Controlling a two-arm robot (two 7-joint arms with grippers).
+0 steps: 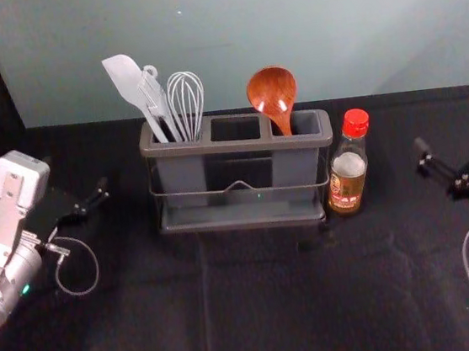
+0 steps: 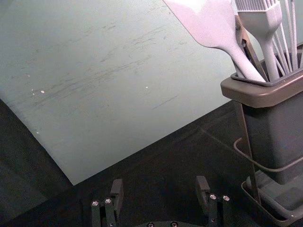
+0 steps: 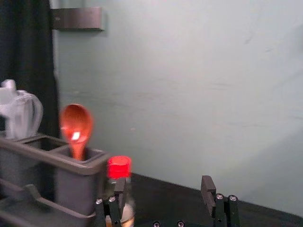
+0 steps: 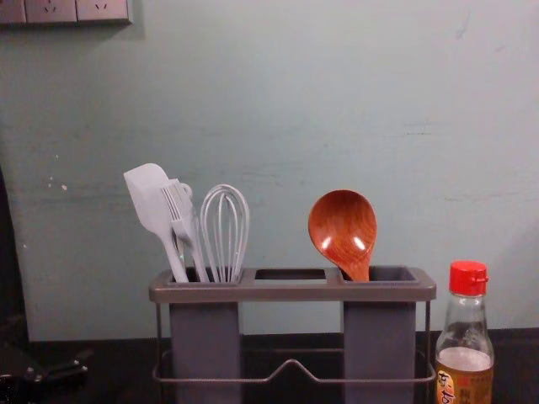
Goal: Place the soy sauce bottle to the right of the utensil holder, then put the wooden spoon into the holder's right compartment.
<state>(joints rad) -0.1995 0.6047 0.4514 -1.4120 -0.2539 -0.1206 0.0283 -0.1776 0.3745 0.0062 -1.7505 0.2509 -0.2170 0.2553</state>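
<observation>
I see the soy sauce bottle (image 1: 349,181), clear glass with a red screw cap and brown sauce inside, upright on the black-covered table (image 1: 266,307) just beside the right end of the dark grey plastic utensil holder (image 1: 239,145); I can't tell whether they touch. From the head camera I get its whole height down to the base, while the chest camera cuts it off low but gives me the ribbing of the cap and the yellow-and-brown label. The reddish-brown wooden spoon (image 1: 272,91) stands in the holder's right compartment, its round, glossy bowl up and leaning slightly left, two bright glints and the wood grain plain from the chest. In the left compartment are a pale spatula (image 1: 125,79), a pale basting brush (image 4: 178,210) and a whisk with pale wires (image 1: 186,100); my left wrist camera adds a flat brown edge behind the spatula. My left gripper (image 1: 76,174) hangs left of the holder, its fingers spread around nothing. My right gripper (image 1: 450,134) is out past the bottle on the right, fingers also spread and holding nothing; in its wrist view one finger overlaps the bottle.
</observation>
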